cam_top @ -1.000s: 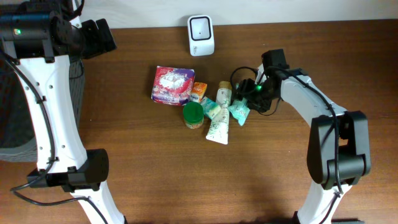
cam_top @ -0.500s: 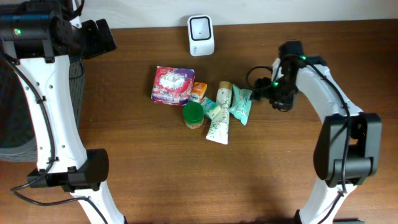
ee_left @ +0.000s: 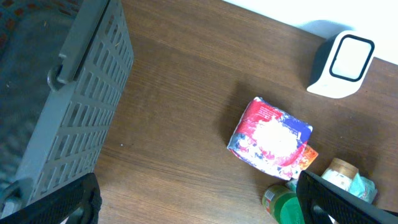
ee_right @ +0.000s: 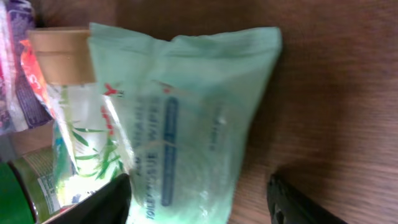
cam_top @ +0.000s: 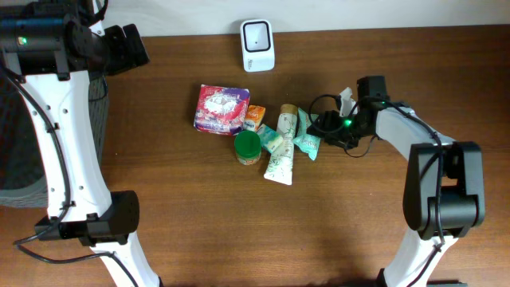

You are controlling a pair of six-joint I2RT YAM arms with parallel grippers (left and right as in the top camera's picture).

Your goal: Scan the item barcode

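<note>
I'm working the wipes pack [cam_top: 307,135], the mint-green pouch lying mid-tabletop [cam_top: 199,231] and touching the tube [cam_top: 280,147] on its left. My right fingers [ee_right: 102,208] are the nearer set. From overhead they sit just right of the pack, while the left fingers [ee_left: 53,202] hang well away at the far-left corner by the grey basket [ee_left: 74,106], spread wide and holding nothing. In the right wrist view the right fingers are spread too, with the pack's near end lying in the gap. The finger on the tube side is close against the pouch and the other stands apart over bare wood, so I judge nothing is pinched yet. The pack's long axis runs near to far, leaning slightly, so the gap crosses its short width, which should suit a grasp. Its printed face is up and I can't see a barcode, so I guess it's underneath. The scanner [cam_top: 257,45] stands at the far edge, far-left of the pack, so I'd expect to carry the pack that way and turn it.
</note>
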